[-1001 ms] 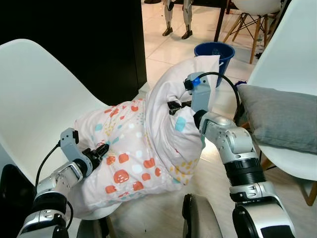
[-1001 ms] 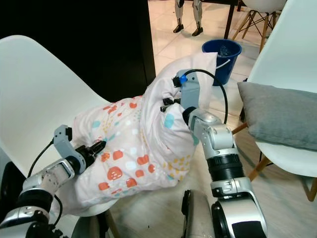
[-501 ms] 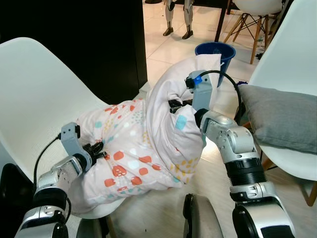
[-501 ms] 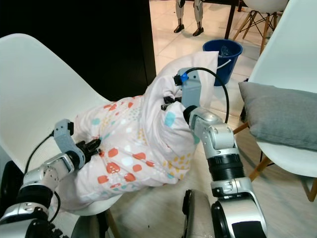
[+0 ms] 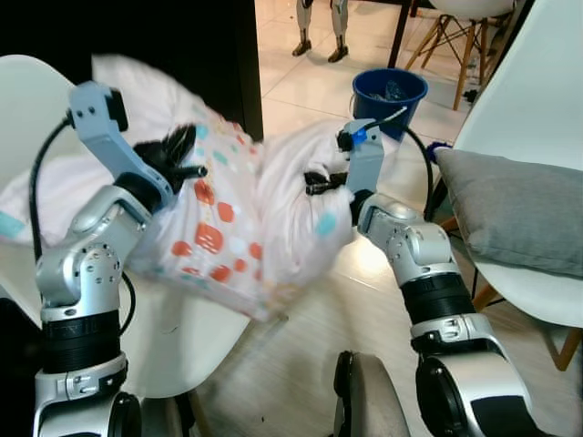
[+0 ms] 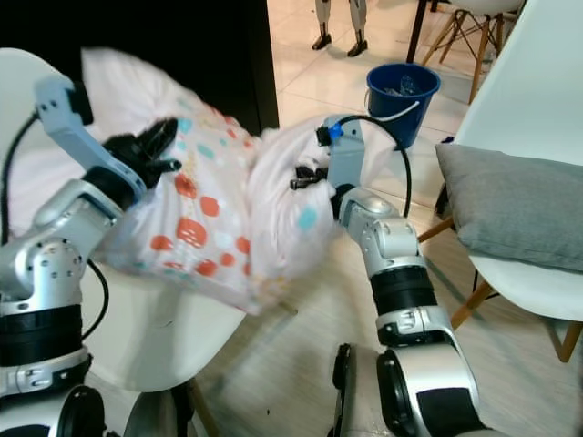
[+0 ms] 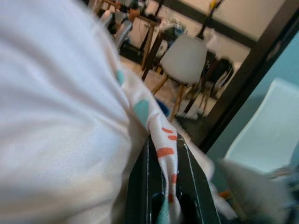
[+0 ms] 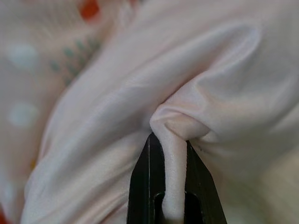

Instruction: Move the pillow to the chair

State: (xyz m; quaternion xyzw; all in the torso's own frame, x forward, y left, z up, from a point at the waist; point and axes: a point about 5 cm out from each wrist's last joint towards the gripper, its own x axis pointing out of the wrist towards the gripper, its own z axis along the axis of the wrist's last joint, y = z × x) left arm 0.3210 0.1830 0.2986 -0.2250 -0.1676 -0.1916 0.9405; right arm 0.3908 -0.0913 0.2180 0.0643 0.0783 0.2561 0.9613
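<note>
We see the pillow (image 5: 228, 209) (blurred) hung betw. both grippers over the white chair (image 5: 182, 346) front edge: left gripper (image 5: 178, 155) & right gripper (image 5: 319, 182) each clamped on fabric.

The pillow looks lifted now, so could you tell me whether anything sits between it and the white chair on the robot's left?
Nothing visible does. The pillow hangs pinched by the left gripper and right gripper, partly above the white chair. The grey cushion lies on another chair, aside.
</note>
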